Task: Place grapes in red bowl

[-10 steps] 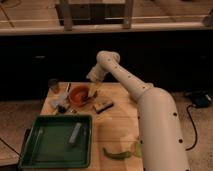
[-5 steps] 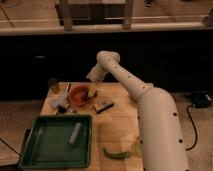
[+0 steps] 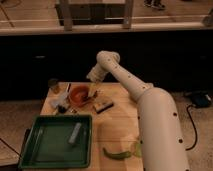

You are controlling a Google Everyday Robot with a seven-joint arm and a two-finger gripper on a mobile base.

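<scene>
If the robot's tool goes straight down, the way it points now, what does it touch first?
Probably the right rim of the small round orange-red bowl: the tool hangs just above it. Depth is unclear; it could instead meet the wooden table.

Wooden table carries 1 rectangular green tray at front left, holding 1 pale item. 1 dark cup at far left corner. 1 flat block mid-table. 1 curved green item near front edge
</scene>
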